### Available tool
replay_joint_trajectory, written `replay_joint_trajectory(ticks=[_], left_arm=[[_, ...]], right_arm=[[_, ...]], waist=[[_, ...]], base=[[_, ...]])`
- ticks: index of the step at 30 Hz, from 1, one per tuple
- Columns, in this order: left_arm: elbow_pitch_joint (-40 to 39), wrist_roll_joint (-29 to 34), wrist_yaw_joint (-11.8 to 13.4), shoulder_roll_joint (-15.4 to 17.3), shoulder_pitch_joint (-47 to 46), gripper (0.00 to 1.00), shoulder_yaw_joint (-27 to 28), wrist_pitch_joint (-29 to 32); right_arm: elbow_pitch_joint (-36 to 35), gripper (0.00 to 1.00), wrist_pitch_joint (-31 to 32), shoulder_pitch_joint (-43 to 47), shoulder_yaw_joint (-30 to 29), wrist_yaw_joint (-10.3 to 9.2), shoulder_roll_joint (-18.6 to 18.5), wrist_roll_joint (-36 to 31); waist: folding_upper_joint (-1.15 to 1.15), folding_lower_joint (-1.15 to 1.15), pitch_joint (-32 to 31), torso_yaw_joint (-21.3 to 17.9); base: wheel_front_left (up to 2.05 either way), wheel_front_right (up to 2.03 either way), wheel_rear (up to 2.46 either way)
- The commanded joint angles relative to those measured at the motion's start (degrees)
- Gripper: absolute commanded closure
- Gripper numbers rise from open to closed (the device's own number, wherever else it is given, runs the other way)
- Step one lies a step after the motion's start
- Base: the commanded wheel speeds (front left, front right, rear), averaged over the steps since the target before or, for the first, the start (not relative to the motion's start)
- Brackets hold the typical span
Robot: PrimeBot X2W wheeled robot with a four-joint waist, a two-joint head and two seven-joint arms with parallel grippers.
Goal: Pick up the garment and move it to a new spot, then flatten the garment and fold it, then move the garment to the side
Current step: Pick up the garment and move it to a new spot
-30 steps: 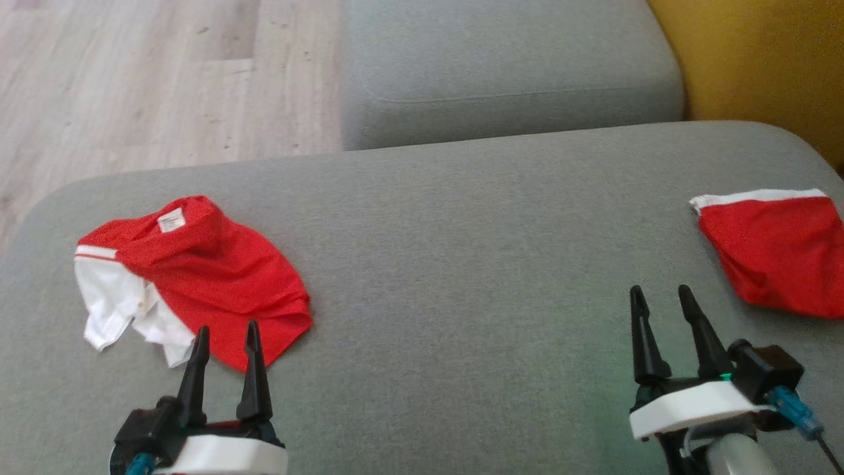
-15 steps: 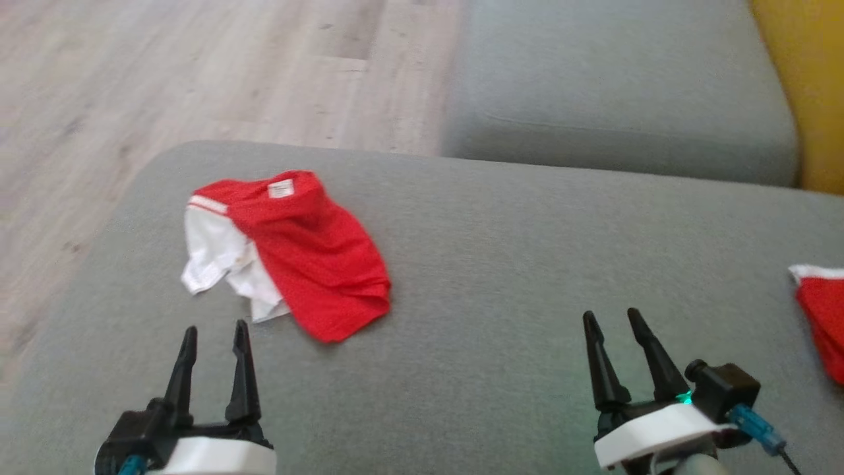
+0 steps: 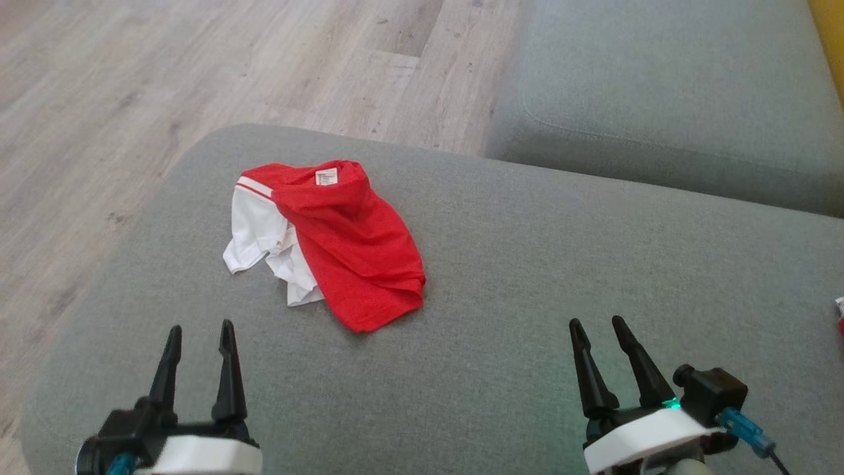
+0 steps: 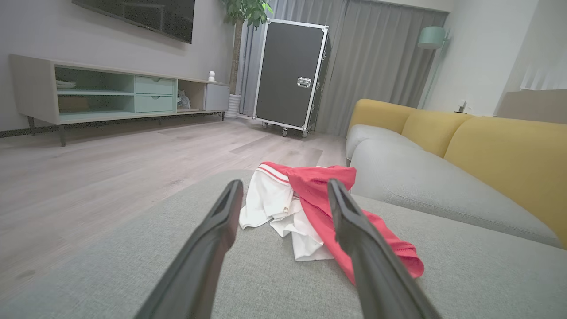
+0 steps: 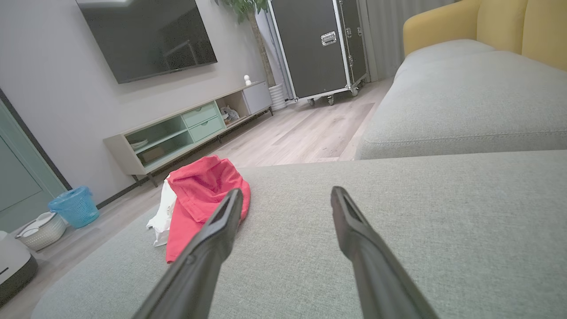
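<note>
The head camera and both grippers have swung left; the crumpled red-and-white garment (image 3: 356,257) lies unmoved near the grey sofa seat's (image 3: 560,264) left end. Left gripper (image 3: 201,325) and right gripper (image 3: 597,320) hover over the seat's near edge, fingers spread, empty.

A red-and-white scrap (image 3: 839,315), well right of the fingers (image 3: 587,376) of the right gripper (image 3: 596,322), is cut off by the edge, and the label (image 3: 326,176) on the garment (image 3: 356,257), beyond the left gripper (image 3: 201,326), is too small to read.
</note>
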Motion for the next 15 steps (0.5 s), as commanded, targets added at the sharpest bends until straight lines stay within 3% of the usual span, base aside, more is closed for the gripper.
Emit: replay_joint_trajectory(ticks=[1, 8, 15], left_arm=[[-1.49, 0.69, -0.45, 0.86, -4.69, 0.00, 1.59, -0.47], [5.91, -0.32, -0.81, 7.16, -15.62, 0.00, -5.13, 0.35], [17.43, -4.37, -0.83, 15.77, -34.69, 0.00, -17.10, 12.06]], right_arm=[[-1.62, 0.00, -0.61, -2.53, 1.12, 0.19, -0.15, -0.14], [-2.92, 0.00, -0.61, -4.70, 0.53, 0.19, -0.15, -0.66], [-4.74, 0.00, -0.61, -8.47, -1.26, 0.19, -0.15, -3.58]], waist=[[0.00, 0.00, 0.71, -0.56], [0.00, 0.00, 5.81, -3.25], [0.00, 0.00, 13.31, -6.69]], base=[[0.00, 0.00, 0.00], [0.00, 0.00, 0.00], [0.00, 0.00, 0.00]])
